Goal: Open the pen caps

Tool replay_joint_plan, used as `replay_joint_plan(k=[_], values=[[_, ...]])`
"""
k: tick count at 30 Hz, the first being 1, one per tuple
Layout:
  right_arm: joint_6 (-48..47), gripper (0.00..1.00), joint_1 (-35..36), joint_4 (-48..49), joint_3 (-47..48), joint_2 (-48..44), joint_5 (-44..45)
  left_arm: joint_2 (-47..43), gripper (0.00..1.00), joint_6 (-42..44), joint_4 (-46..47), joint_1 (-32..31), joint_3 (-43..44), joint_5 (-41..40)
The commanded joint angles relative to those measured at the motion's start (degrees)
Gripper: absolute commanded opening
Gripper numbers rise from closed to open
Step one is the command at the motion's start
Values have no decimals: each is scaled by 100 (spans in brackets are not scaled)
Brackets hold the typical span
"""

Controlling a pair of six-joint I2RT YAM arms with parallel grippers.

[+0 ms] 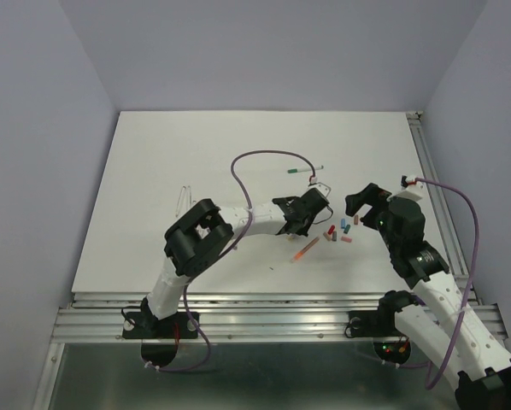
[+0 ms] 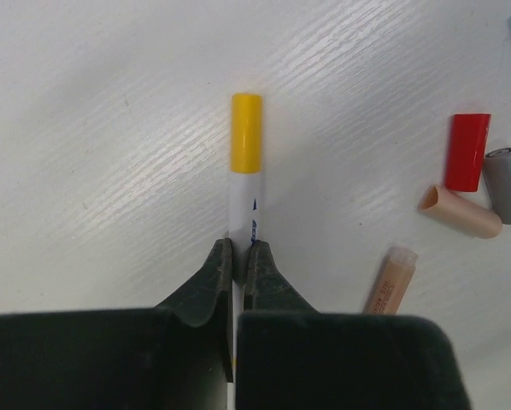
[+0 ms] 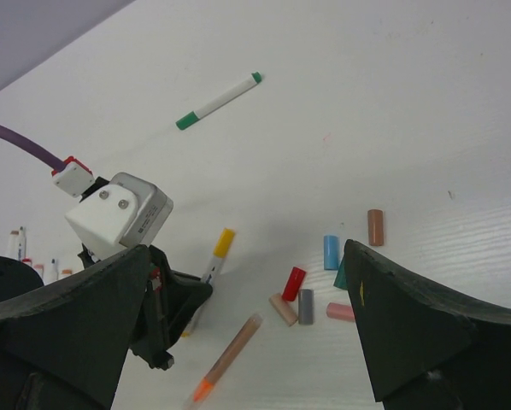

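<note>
1. Dark fingers (image 2: 206,286) of the left pincer (image 2: 238,256) are filling the bottom of the left wrist view. They are pinching shut on the white pen barrel (image 2: 241,205).
2. The yellow cap (image 2: 247,132) is sitting on the barrel's end, straight ahead of the left pincer's tips and clear of them, not yet pulled off.
3. The right pincer (image 3: 247,265) is standing wide open and gripping nothing. The yellow cap is lying ahead of it, untouched.
4. The left pincer is clamping a thin, round barrel. In my judgement the pen risks sliding or twisting through the jaws once the cap is being pulled, which would leave the cap seated.
5. A red cap (image 2: 467,152), a grey cap (image 2: 506,185) and an orange-tipped pen (image 3: 228,357) are lying just to the right of the left pincer. A wide right pincer coming in risks scattering them or closing on the wrong piece.
6. I cannot tell whether the pen is resting on the desk (image 1: 196,154) or hanging just above it. If it is resting, the right fingers may be scraping the desk before reaching the cap.
7. The left wrist view alone is showing the jaws meeting the barrel, a contact the left pincer's own body is hiding from the right wrist view.
8. The right wrist view is adding a brown cap (image 3: 375,227) and a green-capped pen (image 3: 219,101) well beyond the left pincer. The top view is showing both arms and the gap between the pincers.
</note>
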Motion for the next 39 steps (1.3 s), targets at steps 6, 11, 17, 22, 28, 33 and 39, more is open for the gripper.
replay_joint_plan(k=[6,11,17,22,28,33,39], values=[[12,100,21,12,-20,-49,141,-200,0,-277,-212,23,-483,-494],[-101,100,13,266,-90,-146,-578,-1579,0,-436,411,67,-1213,-681],[459,100,30,1703,-432,55,-2889,-3064,0,-717,1385,102,-2373,-103],[1136,100,144,2744,-661,583,-3815,-3681,0,-866,1853,111,-3085,250],[1594,100,583,3975,-987,837,-3446,-3972,0,-1393,3108,120,-3719,1735],[1471,100,944,3870,-794,1355,-3235,-4034,0,-1666,3611,120,-3939,2175],[1137,100,1568,3405,-460,1752,-2418,-4183,0,-1868,3875,120,-4105,2220]])
